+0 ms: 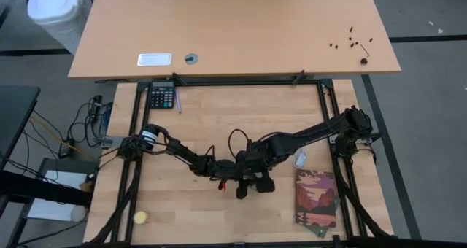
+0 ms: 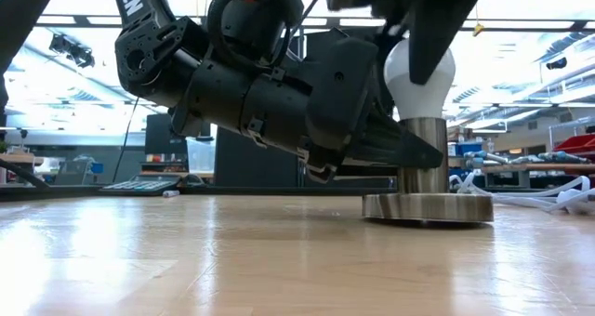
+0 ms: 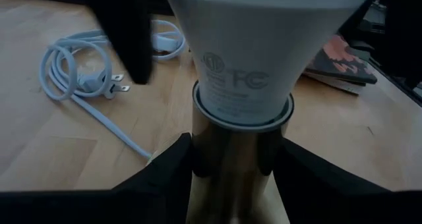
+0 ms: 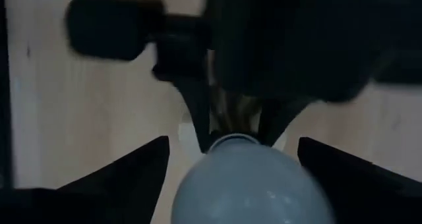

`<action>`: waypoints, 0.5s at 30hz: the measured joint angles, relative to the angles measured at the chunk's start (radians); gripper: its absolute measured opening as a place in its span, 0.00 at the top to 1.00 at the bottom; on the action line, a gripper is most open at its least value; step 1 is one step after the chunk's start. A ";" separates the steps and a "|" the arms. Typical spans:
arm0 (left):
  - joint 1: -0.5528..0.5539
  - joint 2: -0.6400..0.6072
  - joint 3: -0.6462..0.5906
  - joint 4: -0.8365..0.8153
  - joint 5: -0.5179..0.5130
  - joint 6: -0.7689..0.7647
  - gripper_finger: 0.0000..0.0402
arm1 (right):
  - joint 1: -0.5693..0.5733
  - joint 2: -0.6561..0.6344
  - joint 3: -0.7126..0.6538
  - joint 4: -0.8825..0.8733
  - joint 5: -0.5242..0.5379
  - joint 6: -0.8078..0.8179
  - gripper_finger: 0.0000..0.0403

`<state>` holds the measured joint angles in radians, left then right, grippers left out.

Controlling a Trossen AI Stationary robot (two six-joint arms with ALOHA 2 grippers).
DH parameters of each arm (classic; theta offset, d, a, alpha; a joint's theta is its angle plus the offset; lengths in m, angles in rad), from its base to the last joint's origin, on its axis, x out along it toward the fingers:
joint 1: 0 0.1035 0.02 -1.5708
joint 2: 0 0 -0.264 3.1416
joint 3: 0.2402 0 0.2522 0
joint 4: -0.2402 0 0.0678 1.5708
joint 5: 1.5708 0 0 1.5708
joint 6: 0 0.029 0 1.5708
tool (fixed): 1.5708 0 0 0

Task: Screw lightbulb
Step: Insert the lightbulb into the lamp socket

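Mid-screw: my left gripper (image 3: pixel 234 178) pinches the socket's metal post (image 2: pixel 423 153), the lightbulb (image 2: pixel 418 74) sitting upright in it. My right gripper (image 4: pixel 231 165) is spread around the bulb. Next I'd say re-grip and twist again.

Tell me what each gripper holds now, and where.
Left gripper clamps the socket by its neck. Right gripper straddles the bulb, fingers apart, no hold.

**Overhead view: both arms converge at table centre**

The left gripper (image 1: pixel 221 176) and right gripper (image 1: pixel 252 184) meet mid-table. A white cable (image 1: pixel 300 159) lies beside a picture book (image 1: pixel 316 198); a calculator (image 1: pixel 162 97) sits far back, a yellow ball (image 1: pixel 140 218) near front-left.
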<state>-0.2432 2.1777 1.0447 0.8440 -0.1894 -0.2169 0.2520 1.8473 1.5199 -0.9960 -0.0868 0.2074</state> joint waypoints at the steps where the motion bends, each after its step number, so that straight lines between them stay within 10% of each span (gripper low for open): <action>1: 0.000 0.000 0.000 0.000 0.000 0.000 0.53 | 0.000 0.000 0.009 -0.008 0.000 -0.081 0.14; 15: -0.006 0.000 -0.002 -0.002 -0.004 0.026 0.53 | 0.054 -0.001 0.022 -0.036 0.071 -1.002 0.13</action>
<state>-0.2491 2.1780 1.0431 0.8425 -0.1931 -0.1908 0.3058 1.8462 1.5417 -1.0320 -0.0156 -0.7942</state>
